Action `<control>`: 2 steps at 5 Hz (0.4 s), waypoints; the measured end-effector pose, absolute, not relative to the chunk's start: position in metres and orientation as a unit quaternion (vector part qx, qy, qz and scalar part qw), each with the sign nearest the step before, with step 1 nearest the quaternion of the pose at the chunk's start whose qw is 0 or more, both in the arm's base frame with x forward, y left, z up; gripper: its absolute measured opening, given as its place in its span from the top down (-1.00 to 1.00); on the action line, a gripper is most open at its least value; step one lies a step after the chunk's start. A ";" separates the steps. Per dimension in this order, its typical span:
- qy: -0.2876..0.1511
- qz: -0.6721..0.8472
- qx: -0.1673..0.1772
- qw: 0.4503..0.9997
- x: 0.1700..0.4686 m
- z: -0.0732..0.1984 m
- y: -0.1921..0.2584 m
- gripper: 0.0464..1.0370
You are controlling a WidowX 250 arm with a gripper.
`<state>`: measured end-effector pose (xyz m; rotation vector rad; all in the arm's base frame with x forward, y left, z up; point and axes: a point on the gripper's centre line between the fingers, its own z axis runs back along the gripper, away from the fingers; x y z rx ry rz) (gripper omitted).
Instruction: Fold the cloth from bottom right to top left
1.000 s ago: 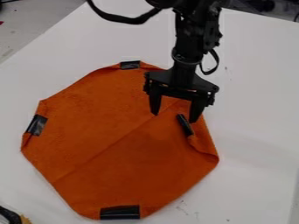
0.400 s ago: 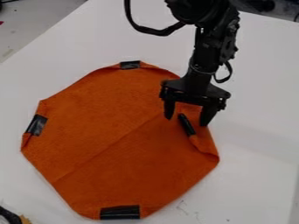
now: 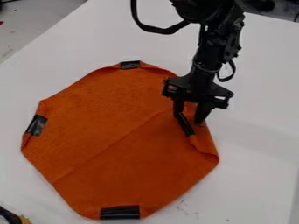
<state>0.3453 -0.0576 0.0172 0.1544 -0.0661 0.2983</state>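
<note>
The orange cloth (image 3: 111, 131) lies flat on the white surface, roughly eight-sided, with a diagonal crease and its corners turned in. Black strips mark the turned corners; one strip (image 3: 186, 124) is slanted at the cloth's upper right. Right at that strip, over the cloth's right edge, hangs the gripper (image 3: 190, 114), pointing down. Its fingers are partly apart, with orange cloth visible between them. The finger on the picture's left meets the upper end of the strip in this view; whether it touches is unclear.
White tabletop (image 3: 257, 144) surrounds the cloth. A black and yellow object (image 3: 12, 216) sits at the bottom left corner. Dark items (image 3: 260, 5) stand beyond the table's edge at the top right.
The gripper has moved right and slightly down to the slanted strip. Its fingers have come closer together. The cloth lies as before.
</note>
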 end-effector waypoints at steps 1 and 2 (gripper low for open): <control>-0.030 0.153 0.078 0.985 0.342 0.014 -0.057 0.70; -0.028 0.162 0.077 0.983 0.338 0.011 -0.057 0.86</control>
